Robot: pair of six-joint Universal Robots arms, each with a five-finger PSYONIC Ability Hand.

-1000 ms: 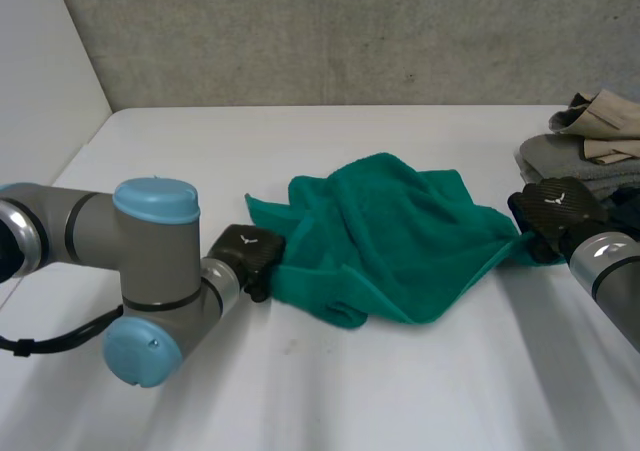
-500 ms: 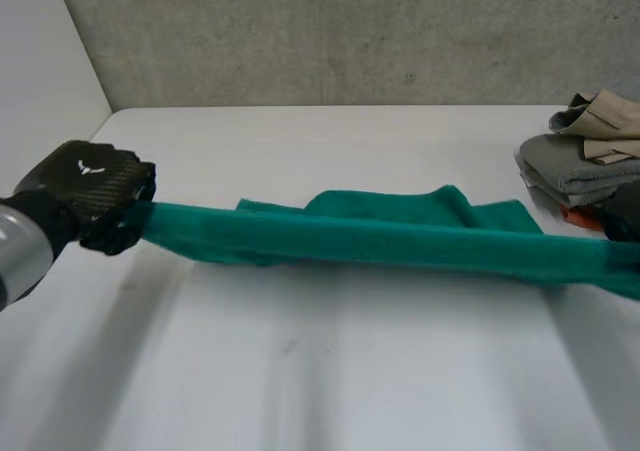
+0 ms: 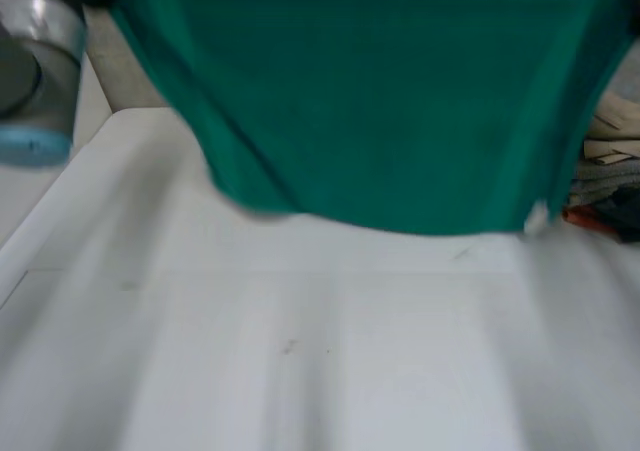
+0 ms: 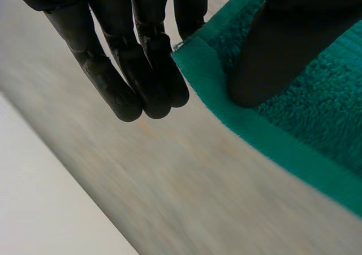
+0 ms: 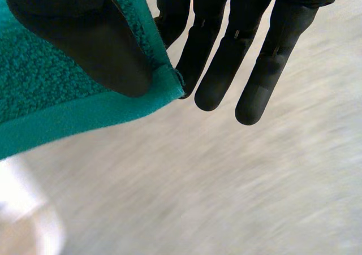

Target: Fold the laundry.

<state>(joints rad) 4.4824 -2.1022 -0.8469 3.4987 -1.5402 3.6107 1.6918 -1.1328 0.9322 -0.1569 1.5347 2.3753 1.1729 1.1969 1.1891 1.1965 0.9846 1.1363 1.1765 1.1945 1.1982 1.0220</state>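
Head view
- Green towel (image 3: 380, 101): was held aloft and spread wide across 12 o'clock; its lower hem was hung clear above the table.
- Table (image 3: 320, 371): white; bare surface was seen from 4 to 8 o'clock.
- Tag (image 3: 537, 216): small and white; was seen at the towel's lower corner, toward 4 o'clock.
- Left arm (image 3: 35, 91): grey joint with a light-blue cap; was placed at 10 o'clock, beside the towel's edge.
- Heap of clothes (image 3: 605, 171): was stacked at 3 o'clock on the table, partly covered by the towel's side edge.

Left wrist view
- Left hand (image 4: 141, 57): fingers were kept nearly straight and together; the thumb (image 4: 283, 46) was pressed onto the pile of the towel, so one corner was pinched.
- Towel: the hemmed corner was found at the fingertips, with the hem running off under the thumb.

Right wrist view
- Right hand (image 5: 226, 46): fingers were extended and slightly spread; the thumb was laid flat on the towel, so the corner was nipped against the nearest finger.
- Towel: the corner was found just beside the fingertips.
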